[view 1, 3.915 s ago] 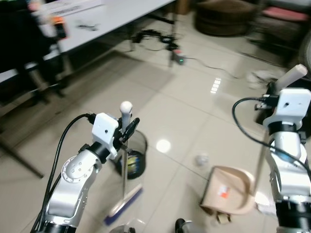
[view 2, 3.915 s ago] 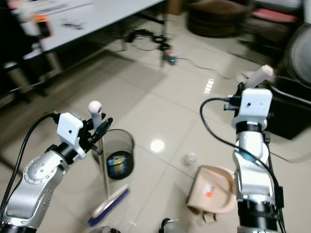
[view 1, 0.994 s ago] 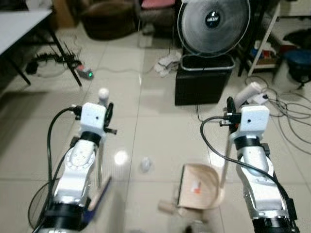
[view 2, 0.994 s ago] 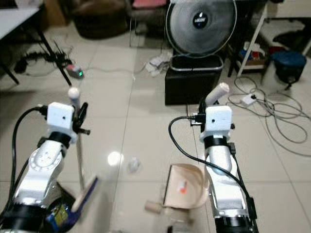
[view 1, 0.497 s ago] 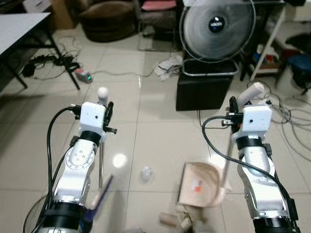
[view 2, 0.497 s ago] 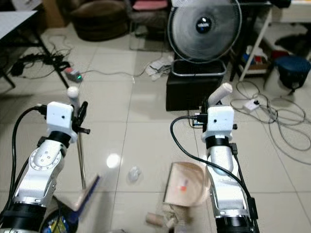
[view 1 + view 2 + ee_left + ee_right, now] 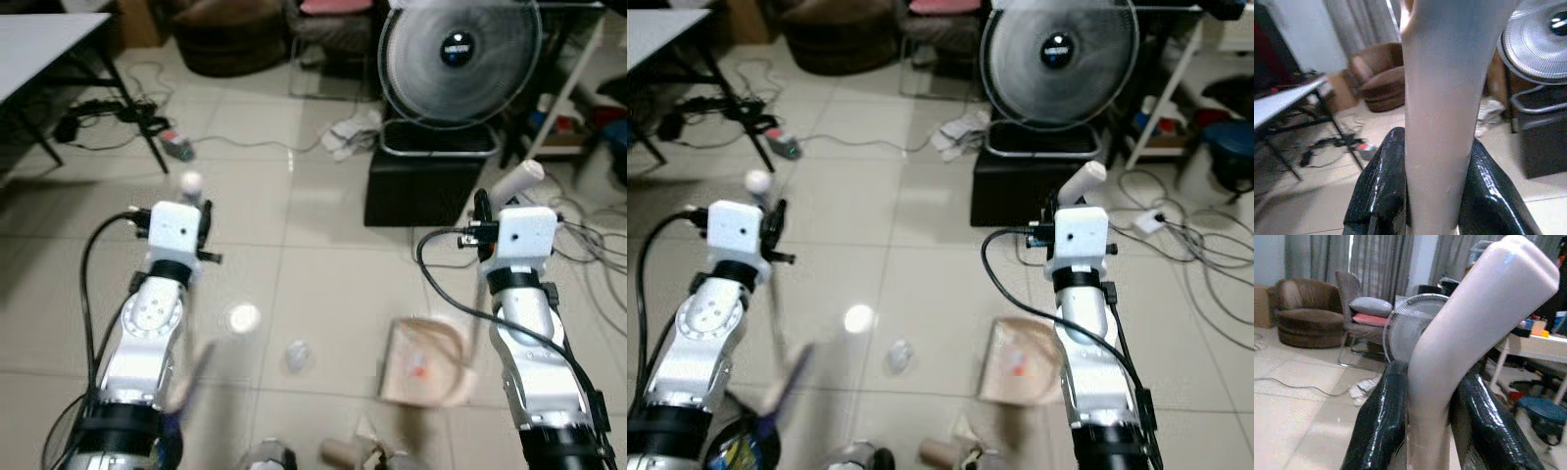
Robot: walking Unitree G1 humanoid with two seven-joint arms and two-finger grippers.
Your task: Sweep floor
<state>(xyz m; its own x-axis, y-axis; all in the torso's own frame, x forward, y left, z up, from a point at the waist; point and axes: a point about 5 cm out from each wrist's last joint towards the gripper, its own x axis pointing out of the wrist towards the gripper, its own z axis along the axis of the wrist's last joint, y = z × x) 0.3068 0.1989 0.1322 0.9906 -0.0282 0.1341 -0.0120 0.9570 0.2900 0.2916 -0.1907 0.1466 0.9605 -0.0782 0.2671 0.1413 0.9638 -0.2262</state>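
Left gripper [image 7: 1432, 196] jaws are clenching the broom handle [image 7: 191, 182] | right gripper [image 7: 1425, 416] jaws are clenching the dustpan [image 7: 423, 359] handle | your view has panned rightward; crumpled litter [image 7: 297, 354] is lying between broom and dustpan, unswept.

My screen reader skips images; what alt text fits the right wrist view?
Two black fingers of the right gripper clamp a pale dustpan handle rising between them. Behind stand a fan, a brown armchair and grey curtains.
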